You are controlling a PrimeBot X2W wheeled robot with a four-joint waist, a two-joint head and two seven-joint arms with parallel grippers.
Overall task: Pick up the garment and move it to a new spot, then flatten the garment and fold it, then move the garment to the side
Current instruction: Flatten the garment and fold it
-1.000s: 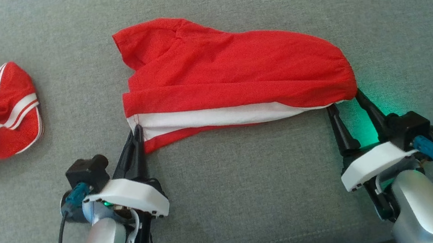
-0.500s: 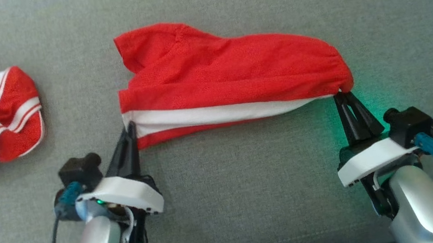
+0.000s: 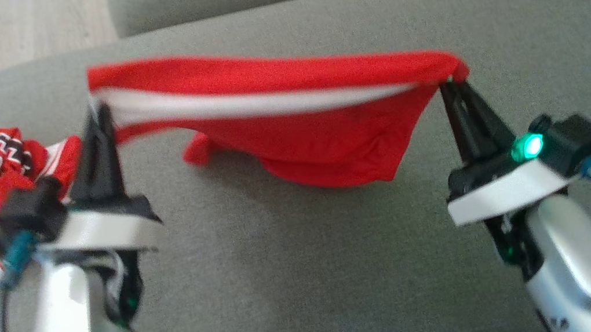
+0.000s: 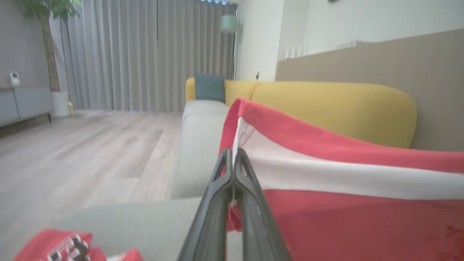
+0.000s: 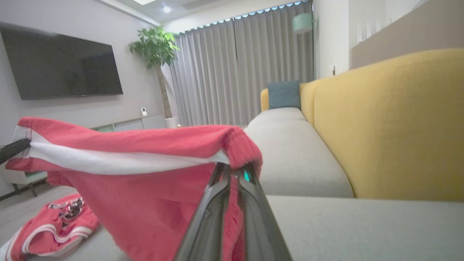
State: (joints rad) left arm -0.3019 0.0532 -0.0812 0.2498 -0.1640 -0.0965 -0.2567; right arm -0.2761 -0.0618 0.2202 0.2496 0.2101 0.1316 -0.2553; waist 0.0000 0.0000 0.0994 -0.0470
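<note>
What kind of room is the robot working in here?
Most likely a home living room: a sofa with grey seats and a yellow back, a big wall-mounted television, and floor-length grey curtains beside a potted plant.

Your right gripper [image 5: 234,169] has its two long dark fingers [image 5: 206,224] pinched together on the gathered corner of the red fabric garment with a white stripe [image 5: 145,195]. From the fingertips the cloth runs off to the left, taut along its top edge and sagging below. At its far left end the left gripper [image 5: 13,147] meets the stripe. Lower left of the fingers a crumpled red-and-white striped jersey [image 5: 54,224] lies on the grey fabric sofa seat [image 5: 362,228]. To their right rises the yellow padded backrest [image 5: 391,119].
</note>
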